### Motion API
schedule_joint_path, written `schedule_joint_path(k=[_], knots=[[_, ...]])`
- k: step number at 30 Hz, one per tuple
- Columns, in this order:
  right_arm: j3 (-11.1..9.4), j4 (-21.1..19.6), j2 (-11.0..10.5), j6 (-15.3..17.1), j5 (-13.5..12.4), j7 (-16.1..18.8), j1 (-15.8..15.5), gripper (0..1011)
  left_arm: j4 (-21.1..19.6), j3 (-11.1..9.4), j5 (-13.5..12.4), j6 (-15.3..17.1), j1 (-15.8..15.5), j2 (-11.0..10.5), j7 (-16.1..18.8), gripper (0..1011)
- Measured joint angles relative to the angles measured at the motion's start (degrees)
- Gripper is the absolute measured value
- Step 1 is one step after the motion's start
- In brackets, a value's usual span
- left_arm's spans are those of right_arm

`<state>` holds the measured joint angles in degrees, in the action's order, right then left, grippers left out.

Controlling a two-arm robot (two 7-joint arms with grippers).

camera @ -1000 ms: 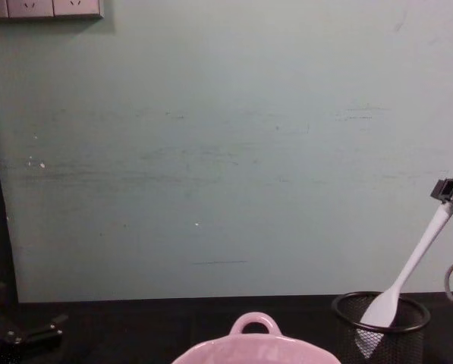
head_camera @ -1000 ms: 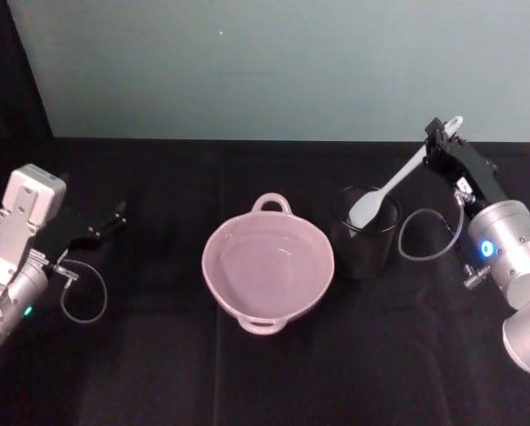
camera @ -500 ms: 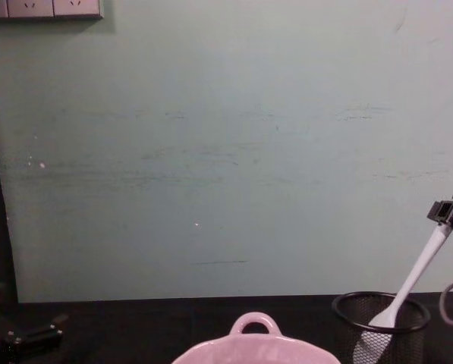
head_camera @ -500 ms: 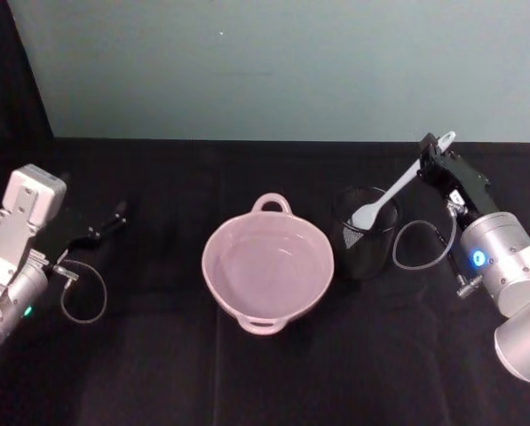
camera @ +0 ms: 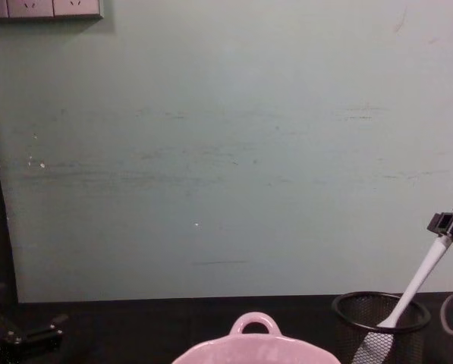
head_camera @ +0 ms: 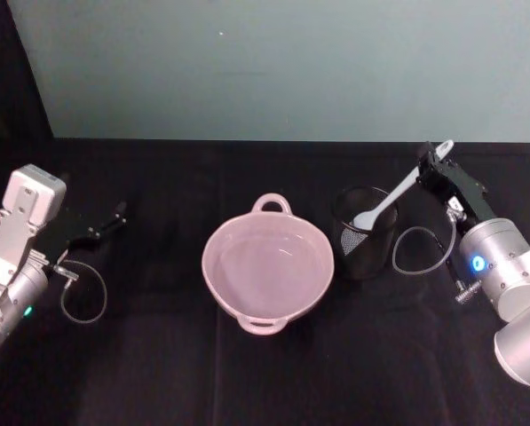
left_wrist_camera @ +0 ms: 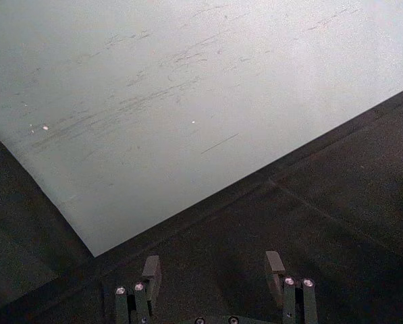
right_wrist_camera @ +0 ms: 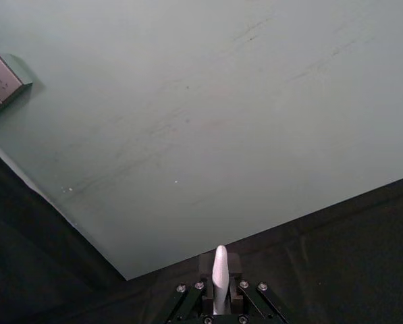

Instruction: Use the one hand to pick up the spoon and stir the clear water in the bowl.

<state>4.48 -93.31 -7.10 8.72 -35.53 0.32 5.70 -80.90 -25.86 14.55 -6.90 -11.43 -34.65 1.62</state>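
We're working on a black cloth table (head_camera: 247, 382) against a pale green wall (head_camera: 273, 62). The pink bowl (head_camera: 267, 271) sits mid-table beside the mesh cup (head_camera: 366, 232). Our right gripper (head_camera: 431, 161) is clamped on the spoon (head_camera: 391, 196), blade down in the cup, so we'd say we're putting it back after stirring. Next: lower it further, let go. Left gripper (left_wrist_camera: 215, 273) parked, jaws apart.

Mesh cup (head_camera: 365, 232) just beside bowl (head_camera: 267, 266); elsewhere open.
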Motion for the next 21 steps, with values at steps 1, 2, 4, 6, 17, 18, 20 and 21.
schedule_joint_path(k=[1,2,4,6,17,18,20,21], knots=[[0.0,0.0,0.0,0.0,0.0,0.0,0.0,127,0.0,0.0,0.0,0.0,0.0,0.0,0.0,1011],[0.1,0.1,-0.1,0.0,-0.1,0.0,0.0,127,0.0,0.0,0.0,0.0,0.0,0.0,0.0,1011],[0.2,0.2,-0.2,0.0,-0.1,0.0,0.0,127,0.0,0.0,0.0,0.0,0.0,0.0,0.0,1011],[0.4,0.3,-0.3,0.1,-0.2,0.0,0.0,127,0.0,0.0,0.0,0.0,0.0,0.0,0.0,1011],[0.8,0.8,-0.5,0.4,-0.5,-0.3,-0.1,127,0.0,0.0,0.0,0.0,0.0,0.0,0.0,1011],[0.9,0.9,-0.6,0.5,-0.5,-0.3,-0.1,127,0.0,0.0,0.0,0.0,0.0,0.0,0.0,1011],[0.9,0.9,-0.6,0.5,-0.6,-0.3,0.0,127,0.0,0.0,0.0,0.0,0.0,0.0,0.0,1011],[0.9,0.9,-0.6,0.5,-0.6,-0.3,0.0,127,0.0,0.0,0.0,0.0,0.0,0.0,0.0,1011]])
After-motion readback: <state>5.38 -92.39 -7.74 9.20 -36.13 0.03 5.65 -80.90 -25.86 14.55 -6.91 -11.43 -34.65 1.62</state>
